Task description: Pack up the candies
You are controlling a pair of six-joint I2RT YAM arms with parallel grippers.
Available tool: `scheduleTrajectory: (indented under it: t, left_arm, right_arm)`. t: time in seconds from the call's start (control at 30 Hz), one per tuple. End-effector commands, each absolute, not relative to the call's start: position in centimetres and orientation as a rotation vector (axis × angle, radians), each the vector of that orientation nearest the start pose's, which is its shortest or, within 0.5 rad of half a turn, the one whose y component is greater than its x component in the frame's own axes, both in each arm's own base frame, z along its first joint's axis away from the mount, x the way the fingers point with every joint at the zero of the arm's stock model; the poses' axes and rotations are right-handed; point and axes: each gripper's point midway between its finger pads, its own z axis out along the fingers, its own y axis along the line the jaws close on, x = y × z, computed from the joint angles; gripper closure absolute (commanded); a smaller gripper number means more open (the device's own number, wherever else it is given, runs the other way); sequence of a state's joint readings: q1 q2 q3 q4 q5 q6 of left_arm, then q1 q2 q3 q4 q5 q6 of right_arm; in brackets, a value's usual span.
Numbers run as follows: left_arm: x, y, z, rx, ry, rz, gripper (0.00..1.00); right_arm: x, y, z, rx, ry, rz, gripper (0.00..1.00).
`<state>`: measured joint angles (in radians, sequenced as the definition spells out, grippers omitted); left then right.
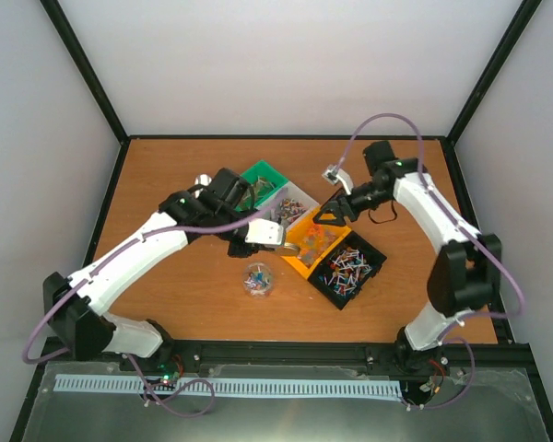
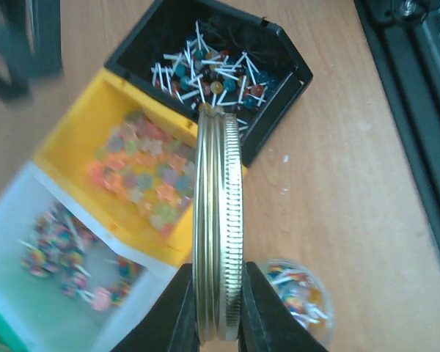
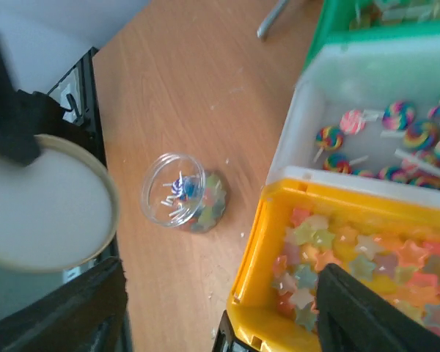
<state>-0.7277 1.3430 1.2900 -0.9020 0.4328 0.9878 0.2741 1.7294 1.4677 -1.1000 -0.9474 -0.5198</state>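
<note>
My left gripper (image 2: 218, 312) is shut on a gold metal jar lid (image 2: 218, 220), held edge-on above the bins; in the top view the lid (image 1: 271, 237) hangs just above and behind the small clear jar (image 1: 256, 279). The jar (image 3: 180, 192) stands open on the table and holds a few candies. My right gripper (image 1: 332, 214) is open and empty over the yellow bin (image 3: 253, 249) of star-shaped candies (image 3: 330, 257). Swirl lollipops (image 3: 411, 136) lie in the white bin (image 3: 301, 125). Small stick lollipops (image 2: 209, 70) fill the black bin (image 2: 293, 70).
A green bin (image 1: 263, 177) with brownish candies stands at the back of the row of bins. A metal handle (image 3: 273, 18) lies on the table beyond it. Black frame rails run along the table's edges (image 1: 350, 350).
</note>
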Motion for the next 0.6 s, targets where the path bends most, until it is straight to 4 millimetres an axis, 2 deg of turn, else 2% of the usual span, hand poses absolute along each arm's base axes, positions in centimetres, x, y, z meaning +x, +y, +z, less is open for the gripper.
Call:
scheduleTrajectory:
  t: [0.0,0.13,0.33,0.57]
  left_arm:
    - [19.8,-27.1,23.6,1.753,1.821,-0.769,0.99]
    - [20.7,-27.2,24.7,1.580,1.917,-0.959,0.99]
    - [22.6,-26.5,26.4,1.331,1.988,-1.217,0.98]
    - [22.4,-26.9,27.0,1.300,1.990,-1.363,0.97]
  right_arm:
    - [29.4,22.5,23.5,-1.252,1.980,1.090,0.28]
    - [26.7,23.5,25.0,-1.284,1.873,1.218,0.24]
    - [24.0,25.1,23.7,-1.342,1.911,1.362,0.22]
    - [23.1,27.1,24.0,-1.374,1.882,1.423,0.24]
